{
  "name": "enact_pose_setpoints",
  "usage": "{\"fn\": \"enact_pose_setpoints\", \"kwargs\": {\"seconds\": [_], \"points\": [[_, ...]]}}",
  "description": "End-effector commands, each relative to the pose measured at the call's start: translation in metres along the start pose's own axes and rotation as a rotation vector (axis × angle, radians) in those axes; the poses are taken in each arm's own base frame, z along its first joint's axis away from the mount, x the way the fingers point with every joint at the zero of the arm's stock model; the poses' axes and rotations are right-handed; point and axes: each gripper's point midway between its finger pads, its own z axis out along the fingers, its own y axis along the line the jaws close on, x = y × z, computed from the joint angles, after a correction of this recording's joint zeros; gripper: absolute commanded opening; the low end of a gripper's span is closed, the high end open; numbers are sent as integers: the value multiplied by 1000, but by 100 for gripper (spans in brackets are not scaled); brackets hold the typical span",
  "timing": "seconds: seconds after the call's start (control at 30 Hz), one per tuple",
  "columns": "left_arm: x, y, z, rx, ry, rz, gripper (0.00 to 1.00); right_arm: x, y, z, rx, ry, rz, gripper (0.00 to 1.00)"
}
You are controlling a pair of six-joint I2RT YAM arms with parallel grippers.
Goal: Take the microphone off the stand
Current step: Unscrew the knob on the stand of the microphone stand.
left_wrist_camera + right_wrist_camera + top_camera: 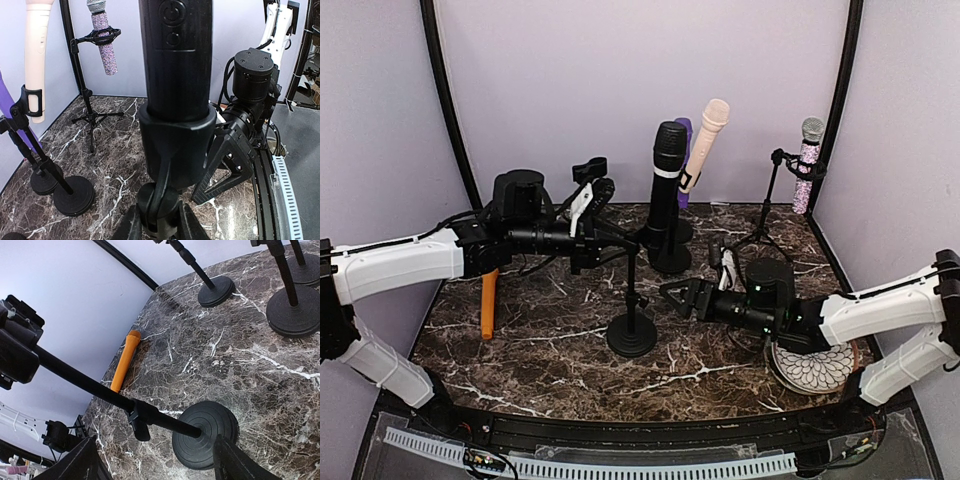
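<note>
A black microphone (668, 168) stands upright in the clip of a black round-base stand (632, 335) at mid-table. In the left wrist view the microphone (175, 55) fills the middle, seated in its clip (175, 145). My left gripper (623, 240) is shut on the stand's swivel joint (157, 202) just under the clip, with one finger on each side (159, 226). My right gripper (674, 296) is open and empty, low down to the right of the stand's pole (100, 390). Its jaws (156, 442) face the pole above the base (205, 432) without touching it.
An orange microphone (488, 300) lies on the marble at the left and also shows in the right wrist view (125, 360). Behind stand a cream microphone (706, 140), a purple one (683, 130) and a glitter one (808, 165) on a tripod. A patterned plate (817, 368) lies under the right arm.
</note>
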Motion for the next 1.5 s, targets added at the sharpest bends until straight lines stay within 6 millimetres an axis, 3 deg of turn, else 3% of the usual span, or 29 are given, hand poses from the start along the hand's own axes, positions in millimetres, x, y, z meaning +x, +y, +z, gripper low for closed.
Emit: {"fn": "enact_pose_setpoints", "kwargs": {"seconds": [0.0,0.3,0.5,0.73,0.93,1.17,1.47], "points": [[36,-6,6,17,118,-60,22,-6,16,7,-56,7,-34,78],[35,-2,5,-7,129,-56,22,-10,33,21,-59,30,-139,69],[32,-2,4,-13,127,-53,22,-12,34,28,14,59,-275,59],[36,-2,7,-8,134,-60,22,7,34,42,2,119,-294,49],[34,-2,5,-12,130,-52,22,21,24,40,18,125,-258,47],[36,-2,7,-6,136,-59,22,25,28,38,6,119,-293,29],[39,-2,9,-4,142,-61,22,22,23,43,46,96,-341,26]]}}
